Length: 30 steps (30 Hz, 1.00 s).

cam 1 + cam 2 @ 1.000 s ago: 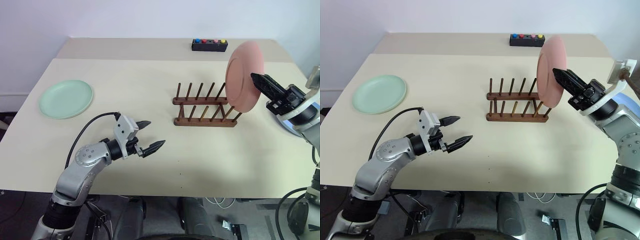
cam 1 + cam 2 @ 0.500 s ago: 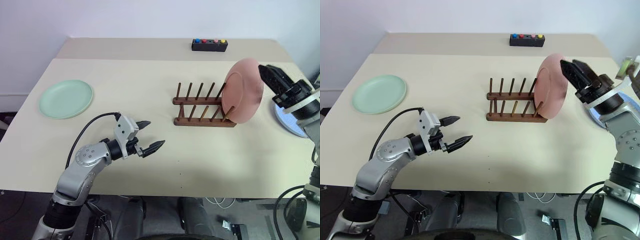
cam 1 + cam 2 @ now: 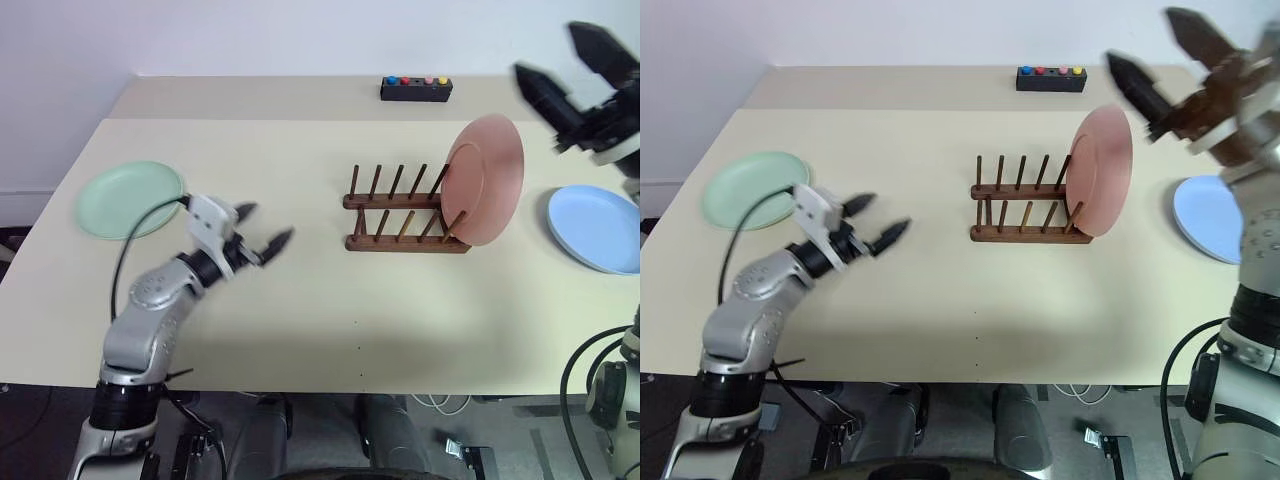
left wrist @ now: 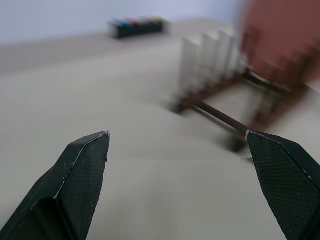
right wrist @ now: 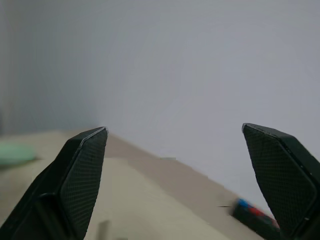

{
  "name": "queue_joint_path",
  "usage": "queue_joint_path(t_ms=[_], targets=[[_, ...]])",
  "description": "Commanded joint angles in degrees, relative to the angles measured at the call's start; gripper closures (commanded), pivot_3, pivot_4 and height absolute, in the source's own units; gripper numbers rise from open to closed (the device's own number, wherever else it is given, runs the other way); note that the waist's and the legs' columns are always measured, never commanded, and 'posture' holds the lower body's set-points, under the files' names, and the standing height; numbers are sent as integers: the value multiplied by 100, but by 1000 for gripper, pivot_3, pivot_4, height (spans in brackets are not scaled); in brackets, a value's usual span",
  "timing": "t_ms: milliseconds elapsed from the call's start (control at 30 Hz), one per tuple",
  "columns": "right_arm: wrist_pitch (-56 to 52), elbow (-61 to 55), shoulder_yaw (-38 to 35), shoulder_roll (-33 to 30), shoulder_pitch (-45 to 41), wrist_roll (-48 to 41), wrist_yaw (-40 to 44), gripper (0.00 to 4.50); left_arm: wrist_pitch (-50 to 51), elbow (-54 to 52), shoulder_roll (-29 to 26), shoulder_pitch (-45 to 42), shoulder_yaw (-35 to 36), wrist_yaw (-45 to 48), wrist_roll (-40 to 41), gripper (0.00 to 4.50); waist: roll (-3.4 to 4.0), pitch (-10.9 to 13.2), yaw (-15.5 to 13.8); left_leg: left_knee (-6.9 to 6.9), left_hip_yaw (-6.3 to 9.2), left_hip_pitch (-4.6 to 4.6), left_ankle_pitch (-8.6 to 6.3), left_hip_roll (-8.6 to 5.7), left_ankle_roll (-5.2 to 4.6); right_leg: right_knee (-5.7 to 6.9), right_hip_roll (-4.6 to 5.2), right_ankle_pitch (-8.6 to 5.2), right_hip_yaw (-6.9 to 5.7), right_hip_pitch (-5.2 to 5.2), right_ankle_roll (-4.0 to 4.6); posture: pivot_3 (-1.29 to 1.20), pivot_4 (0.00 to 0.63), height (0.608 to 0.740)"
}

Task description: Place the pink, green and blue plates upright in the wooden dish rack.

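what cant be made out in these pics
- wooden dish rack: its right-end pegs sit behind the pink plate in the eye views, so the exact slot is unclear.
- blue plate: cut off by the left eye view's right edge.
- Rack and plate are blurred in the left wrist view.

A beige desk carries a green plate at nine o'clock, a wooden rack near centre, a blue plate at three o'clock, a black button box at twelve

- The wooden dish rack sits mid-tabletop.
- One plate stands upright in its right end.
- Another plate lies far left; a third far right.
- A button box sits behind.
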<state>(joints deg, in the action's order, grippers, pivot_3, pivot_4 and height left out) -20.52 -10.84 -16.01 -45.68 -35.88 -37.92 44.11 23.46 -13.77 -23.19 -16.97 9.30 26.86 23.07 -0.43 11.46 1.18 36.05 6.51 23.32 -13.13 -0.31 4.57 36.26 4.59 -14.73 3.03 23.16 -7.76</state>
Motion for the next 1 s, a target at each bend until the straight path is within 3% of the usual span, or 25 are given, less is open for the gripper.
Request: queue_joint_path(t_ms=[33,267,433,733,833,1000], targets=[[268,-420,440,5,61,377,278,127,-119,398,-18,-327,745,-895,-230,0,-2,0,-21,2,0,2,0,0,0,-1,1,0,0,0,-1,0,150,734],[872,-746,1924,549,379,1444,586,127,447,1697,-219,-1169,2370,-3452,-624,0,-17,-1,-16,5,5,4,0,-4,1,-1,4,1,-4,0,-3,0,150,734],[904,-836,2146,845,476,1543,636,127,1099,1911,-98,-1326,2892,-3823,-138,0,-22,-2,-47,6,7,4,1,-4,3,1,4,4,-4,1,-5,0,150,734],[893,-897,2186,987,759,1728,650,127,1951,2220,117,-1323,3141,-4138,257,0,-36,-10,-8,4,12,2,4,-5,7,4,3,5,-7,-1,-6,0,150,734],[888,-911,2184,1006,810,1754,626,92,1951,2555,107,-1478,3266,-4174,406,873,-37,-10,-14,2,12,2,4,-5,7,6,3,5,-7,2,-5,0,150,734],[890,-923,2201,1043,880,1825,596,92,1691,2699,54,-1582,3306,-4173,448,3414,-39,-11,-17,4,11,2,4,-5,8,6,4,5,-7,0,-6,0,150,734]])
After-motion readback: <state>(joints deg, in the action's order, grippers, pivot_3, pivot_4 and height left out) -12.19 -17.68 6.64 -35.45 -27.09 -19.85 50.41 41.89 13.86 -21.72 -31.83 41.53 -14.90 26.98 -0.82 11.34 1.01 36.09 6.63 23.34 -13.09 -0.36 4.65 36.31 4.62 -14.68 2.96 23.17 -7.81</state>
